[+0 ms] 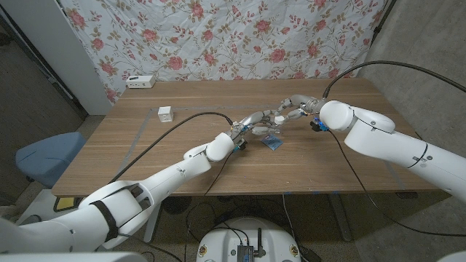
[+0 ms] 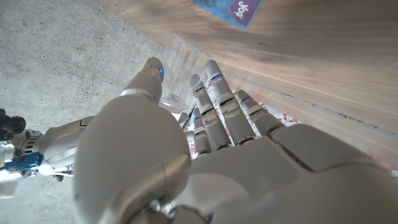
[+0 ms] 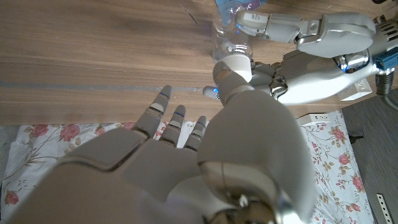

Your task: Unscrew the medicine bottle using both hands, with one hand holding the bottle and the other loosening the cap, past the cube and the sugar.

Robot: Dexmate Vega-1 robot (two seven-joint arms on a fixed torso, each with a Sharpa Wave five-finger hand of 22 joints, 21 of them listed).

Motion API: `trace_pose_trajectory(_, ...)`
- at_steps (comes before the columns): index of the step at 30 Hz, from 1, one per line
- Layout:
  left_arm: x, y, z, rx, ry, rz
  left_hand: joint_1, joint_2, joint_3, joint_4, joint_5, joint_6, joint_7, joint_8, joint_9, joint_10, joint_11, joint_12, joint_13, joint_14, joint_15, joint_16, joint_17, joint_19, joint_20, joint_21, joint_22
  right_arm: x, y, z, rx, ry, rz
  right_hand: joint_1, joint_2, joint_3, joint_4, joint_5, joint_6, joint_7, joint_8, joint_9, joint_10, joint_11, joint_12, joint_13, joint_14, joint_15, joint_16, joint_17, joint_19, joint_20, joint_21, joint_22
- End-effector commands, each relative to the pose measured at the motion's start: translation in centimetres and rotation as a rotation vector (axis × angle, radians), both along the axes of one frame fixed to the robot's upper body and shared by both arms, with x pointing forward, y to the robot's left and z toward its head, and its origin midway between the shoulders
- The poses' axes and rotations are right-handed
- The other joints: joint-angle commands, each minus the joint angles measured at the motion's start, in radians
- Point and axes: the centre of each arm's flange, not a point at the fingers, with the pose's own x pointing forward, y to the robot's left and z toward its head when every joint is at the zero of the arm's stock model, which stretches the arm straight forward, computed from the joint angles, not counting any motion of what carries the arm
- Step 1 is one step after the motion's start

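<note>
In the head view, past the middle of the table, my left hand grips a small clear medicine bottle. The left wrist view shows its fingers wrapped around the clear bottle. My right hand reaches in from the right and meets the bottle's top. In the right wrist view its thumb is at the cap end of the bottle, and its other fingers are spread. The thumb hides part of the cap. A blue sugar packet lies just in front of the hands. A white cube sits far to the left.
A small white box stands at the table's back left edge. Black cables run along both arms over the wooden table. A flowered cloth hangs behind the table. A blue chair stands off its left side.
</note>
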Motion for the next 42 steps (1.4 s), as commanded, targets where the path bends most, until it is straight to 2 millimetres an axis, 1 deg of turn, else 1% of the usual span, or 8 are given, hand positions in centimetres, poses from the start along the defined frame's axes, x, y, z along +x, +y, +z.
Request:
trace_pose_trajectory(1,0.16,-0.07,0.29,-0.002,-0.007,-0.005,0.004,0.010,0.010,0.002,0.005,0.003,-0.006,-0.002,0.002,0.040,-0.041,0.003,0.005,0.011,-0.088,0.005,0.002,0.005,-0.121,-0.001,0.000,0.20,-0.11,0.32,-0.001,0.011,0.006,0.009,-0.008,0.010,-0.001,0.010,0.012,-0.003,-0.003,0.002,-0.001,-0.008,0.003,0.001,0.002,-0.004,0.002,0.004,-0.005,0.006,0.001,0.001)
trace_pose_trajectory(8,0.29,-0.12,0.44,-0.002,-0.009,-0.010,0.006,0.011,0.011,0.001,0.005,0.003,-0.005,-0.002,0.002,0.040,-0.041,0.003,0.005,0.012,-0.091,0.006,0.002,0.005,-0.120,-0.002,0.000,0.03,-0.10,0.60,-0.007,0.013,0.002,0.020,-0.027,0.004,-0.001,0.008,-0.017,-0.002,-0.026,-0.002,-0.008,-0.005,0.000,0.001,-0.004,0.003,-0.001,0.003,-0.011,0.016,0.001,0.001)
trace_pose_trajectory(13,0.35,-0.11,0.45,-0.002,-0.009,-0.008,0.006,0.011,0.011,0.001,0.004,0.004,-0.005,-0.002,0.002,0.040,-0.043,0.003,0.005,0.011,-0.090,0.005,0.002,0.005,-0.121,-0.002,0.000,-0.04,-0.14,0.85,-0.010,0.013,0.003,0.021,-0.039,-0.004,0.005,0.003,-0.047,-0.003,-0.047,-0.004,-0.020,0.021,-0.003,0.001,-0.010,0.009,-0.002,0.003,-0.016,0.024,0.001,0.001)
trace_pose_trajectory(22,0.33,-0.02,0.44,-0.002,-0.009,-0.006,0.005,0.010,0.011,0.000,0.004,0.004,-0.006,-0.002,0.002,0.039,-0.044,0.002,0.005,0.011,-0.089,0.005,0.002,0.005,-0.121,-0.001,0.000,-0.03,-0.08,1.16,-0.010,0.020,0.018,0.009,-0.059,-0.023,0.014,-0.002,-0.110,-0.002,-0.083,-0.005,-0.046,0.048,-0.007,0.002,-0.036,0.035,-0.007,0.003,-0.039,0.039,-0.002,0.001)
trace_pose_trajectory(23,0.32,-0.01,0.43,-0.002,-0.009,-0.005,0.005,0.010,0.011,0.001,0.004,0.004,-0.007,-0.002,0.002,0.039,-0.043,0.002,0.005,0.011,-0.089,0.005,0.002,0.005,-0.121,-0.002,0.000,-0.05,-0.12,1.17,-0.006,0.019,0.021,0.000,-0.067,-0.030,0.017,-0.004,-0.128,-0.001,-0.091,-0.005,-0.048,0.052,-0.006,0.003,-0.039,0.042,-0.007,0.004,-0.041,0.043,-0.002,0.001)
trace_pose_trajectory(30,0.31,-0.01,0.50,-0.001,-0.012,-0.006,0.006,0.009,0.011,-0.001,0.004,0.003,-0.007,-0.002,0.002,0.039,-0.043,0.002,0.005,0.010,-0.090,0.005,0.002,0.006,-0.120,-0.001,0.000,-0.26,-0.28,1.12,0.007,0.006,0.025,-0.030,-0.087,-0.049,0.027,-0.007,-0.155,-0.002,-0.100,-0.004,-0.061,0.065,-0.006,0.003,-0.045,0.054,-0.007,0.004,-0.044,0.055,0.000,0.001)
trace_pose_trajectory(34,0.30,-0.02,0.53,0.001,-0.014,-0.006,0.007,0.008,0.011,-0.002,0.004,0.003,-0.007,-0.002,0.002,0.039,-0.041,0.002,0.005,0.009,-0.090,0.005,0.002,0.005,-0.119,-0.002,0.000,-0.33,-0.40,1.09,0.012,0.002,0.023,-0.070,-0.104,-0.069,0.039,-0.010,-0.167,-0.002,-0.100,-0.001,-0.061,0.082,-0.003,0.004,-0.045,0.064,-0.005,0.005,-0.028,0.029,0.008,0.002)
trace_pose_trajectory(42,0.26,-0.02,0.57,0.001,-0.017,-0.006,0.008,0.007,0.010,-0.003,0.004,-0.003,-0.012,-0.004,0.002,0.038,-0.040,0.002,0.005,0.010,-0.090,0.006,0.003,0.005,-0.120,-0.002,0.000,-0.52,-0.41,1.22,-0.008,0.005,-0.004,-0.161,-0.139,-0.110,0.064,-0.019,-0.199,0.010,-0.103,0.003,-0.065,0.102,-0.001,0.005,-0.045,0.077,-0.003,0.008,-0.025,0.036,0.008,0.003)
